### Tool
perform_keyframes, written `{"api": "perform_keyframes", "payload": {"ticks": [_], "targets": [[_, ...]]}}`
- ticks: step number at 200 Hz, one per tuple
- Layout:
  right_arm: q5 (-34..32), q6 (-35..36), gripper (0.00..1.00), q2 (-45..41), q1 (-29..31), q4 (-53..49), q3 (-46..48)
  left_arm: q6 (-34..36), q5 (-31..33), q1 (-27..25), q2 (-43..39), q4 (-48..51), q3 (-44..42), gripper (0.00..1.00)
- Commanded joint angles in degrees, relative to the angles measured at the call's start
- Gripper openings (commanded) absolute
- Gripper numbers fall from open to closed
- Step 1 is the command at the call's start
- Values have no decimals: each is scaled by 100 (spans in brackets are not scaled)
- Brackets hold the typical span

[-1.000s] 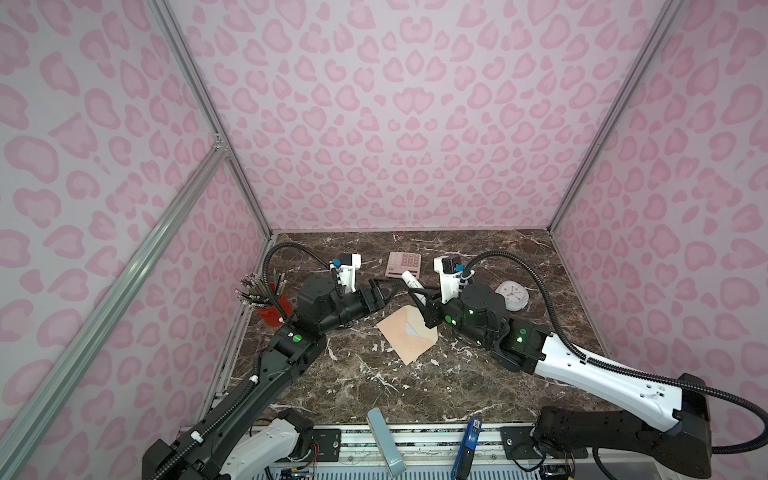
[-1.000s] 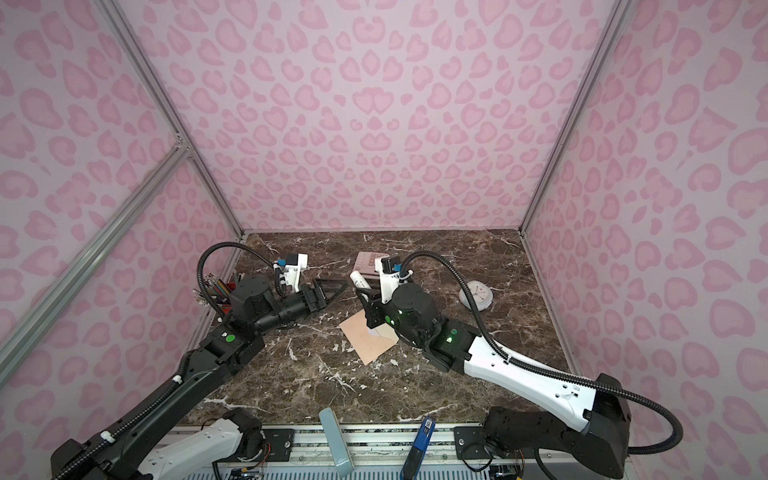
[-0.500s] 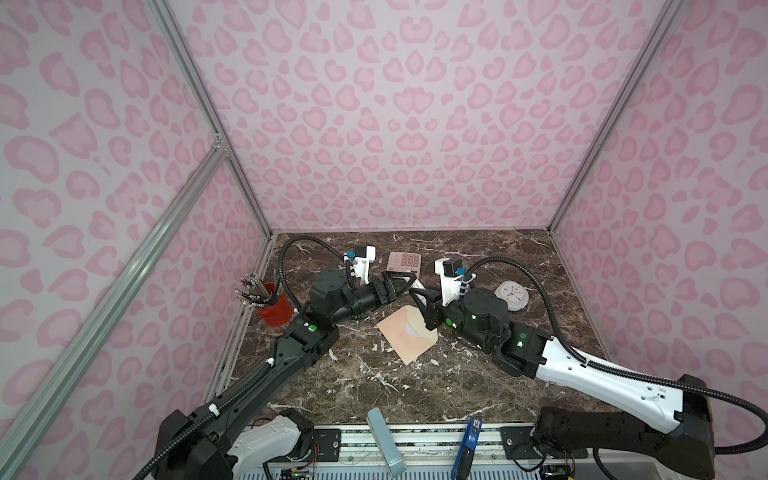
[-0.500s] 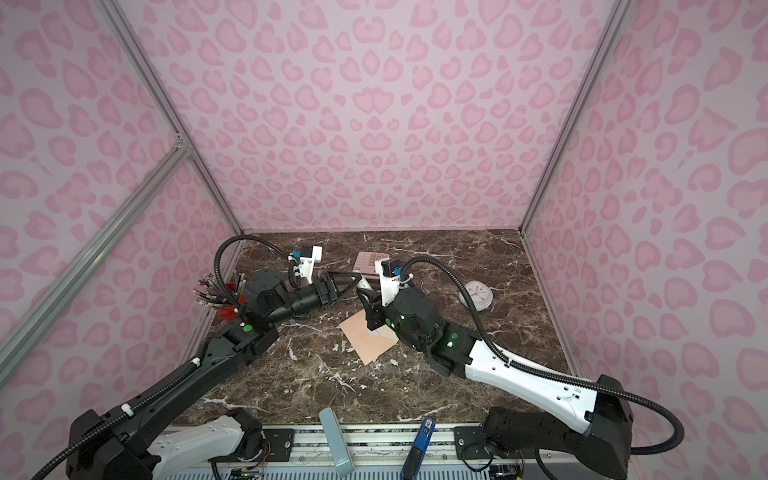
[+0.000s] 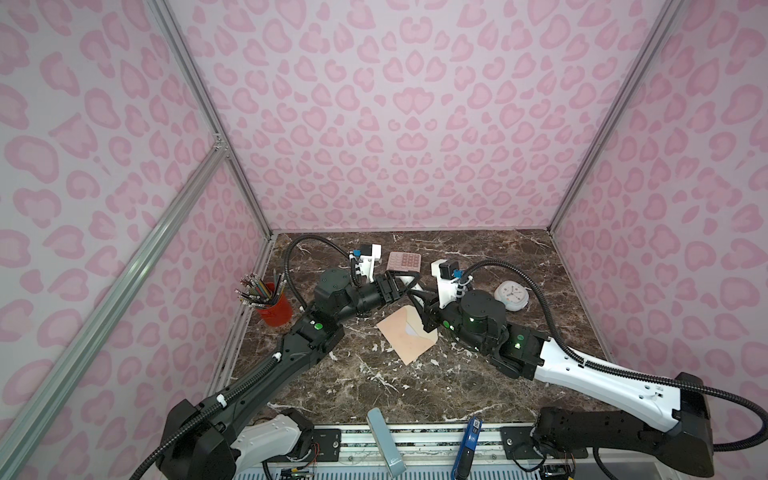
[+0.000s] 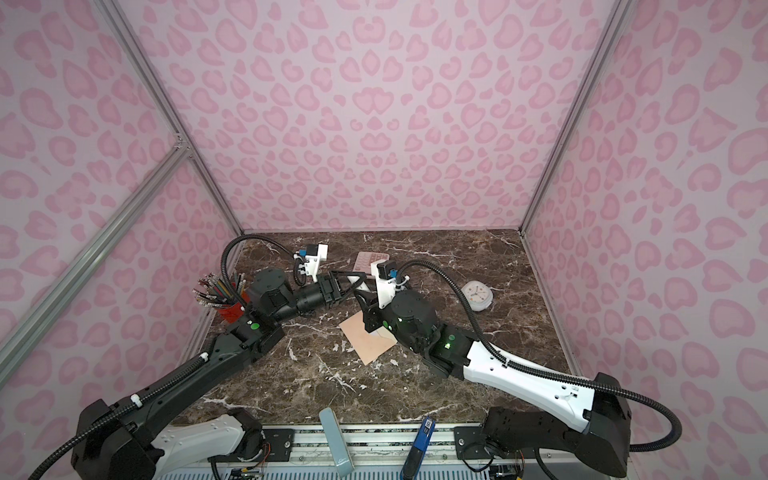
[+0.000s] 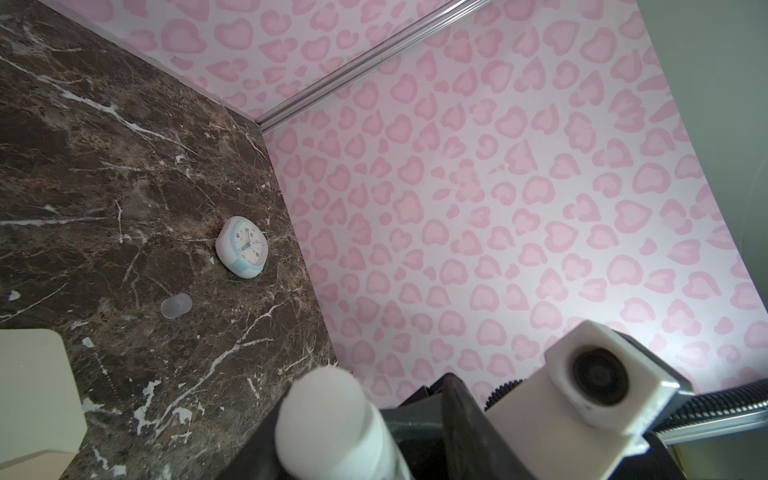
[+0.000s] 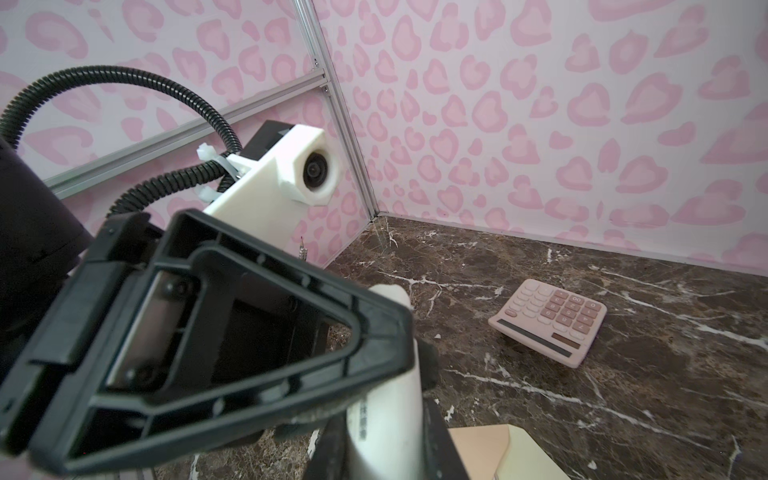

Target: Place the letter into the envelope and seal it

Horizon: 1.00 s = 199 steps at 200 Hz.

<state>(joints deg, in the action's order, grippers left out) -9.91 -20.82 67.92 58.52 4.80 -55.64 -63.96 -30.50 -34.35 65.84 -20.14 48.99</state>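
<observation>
Now, in both top views the left arm has swung inward since a second ago. Then the left gripper (image 5: 409, 281) stood a little short of the right gripper (image 5: 419, 297); now their tips meet above the far edge of the envelope (image 5: 401, 343). The envelope lies flat on the tabletop (image 5: 415, 395) with its flap open. A white sliver in its mouth is, I judge, the letter (image 5: 410, 330), so insertion looks done and sealing remains. The meeting of the tips reads as a handover or an uncapping of a sealing stick. In the left wrist view, the round end of a white tube (image 7: 328, 419) sits close below the camera, beside the right gripper's black body. The left gripper's own fingers show here on either side of the tube, so I can tell it is not clenched yet. A small frosted piece (image 7: 175, 305) lies on the tabletop near the clock (image 7: 243, 247); it may be a cap, unclear. In the right wrist view, one black triangular finger (image 8: 249, 405) of the left gripper lies across the white tube, touching it. The tube rises from between the right gripper's fingers, which are clamped on its lower part. The pink calculator (image 8: 548, 322) sits well apart.
</observation>
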Motion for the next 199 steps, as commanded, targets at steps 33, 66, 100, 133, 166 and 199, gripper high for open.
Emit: {"api": "perform_keyframes", "payload": {"ticks": [33, 66, 100, 133, 166, 199], "targets": [[-134, 220, 6, 73, 33, 206, 62, -29, -81, -28, 34, -357, 32, 39], [-74, 270, 13, 51, 52, 148, 111, -37, -9, -28, 25, -365, 5, 21], [75, 358, 23, -17, 108, -62, 167, -5, 39, -28, 36, -339, 18, 14], [141, 438, 35, -322, 175, -448, 343, 271, 148, -24, 1, 39, 158, 13], [-23, 473, 37, -749, 177, -601, 629, 398, 171, -26, 5, 213, 207, 12], [-90, 456, 35, -997, 173, -390, 871, 420, 67, -27, 77, 239, 251, 12]]}}
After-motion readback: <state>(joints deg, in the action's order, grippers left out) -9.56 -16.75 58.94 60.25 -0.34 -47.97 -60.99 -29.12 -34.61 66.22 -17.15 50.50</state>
